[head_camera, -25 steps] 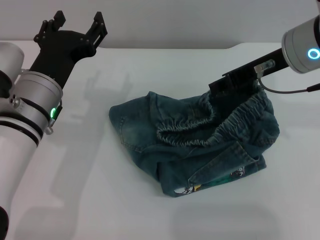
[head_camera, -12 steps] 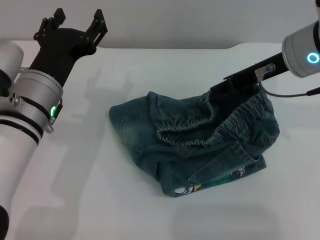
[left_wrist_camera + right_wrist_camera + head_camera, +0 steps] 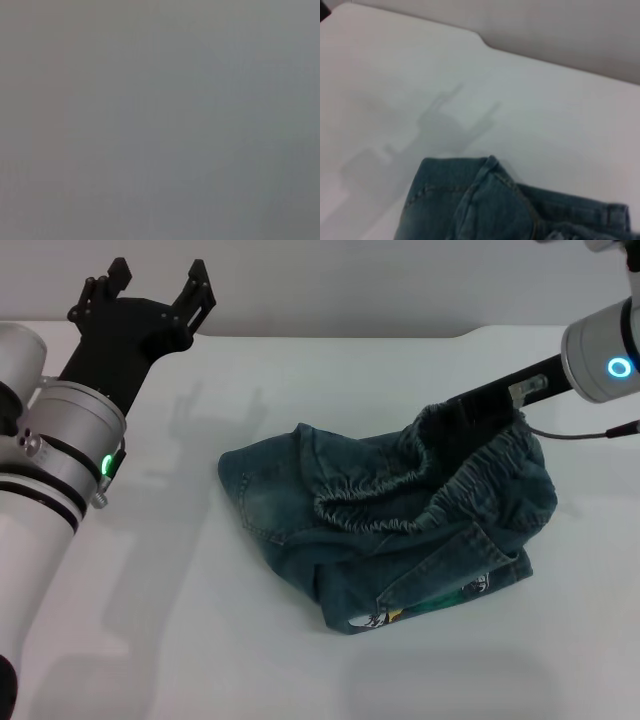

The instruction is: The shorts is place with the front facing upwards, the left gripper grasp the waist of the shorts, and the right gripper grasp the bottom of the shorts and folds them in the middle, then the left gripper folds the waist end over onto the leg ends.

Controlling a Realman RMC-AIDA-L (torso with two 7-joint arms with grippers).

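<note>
The shorts (image 3: 390, 525) lie crumpled mid-table (image 3: 200, 640), the right gripper (image 3: 470, 405) closing in on the waist (image 3: 440, 465) at their far right edge to straighten them, while the left gripper (image 3: 150, 295) hovers spread-fingered far left, empty.

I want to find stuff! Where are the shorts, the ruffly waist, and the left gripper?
shorts (image 3: 290, 500), head view, on the faded denim panel.
waist (image 3: 375, 512), head view, on the puckered elastic band.
left gripper (image 3: 155, 282), head view, between its raised fingertips.

Plain white table (image 3: 200, 640), filling most of the frame. Just one crumpled pair of denim shorts (image 3: 390, 530) lying right of centre, waist (image 3: 400, 502) bunched up top.
</note>
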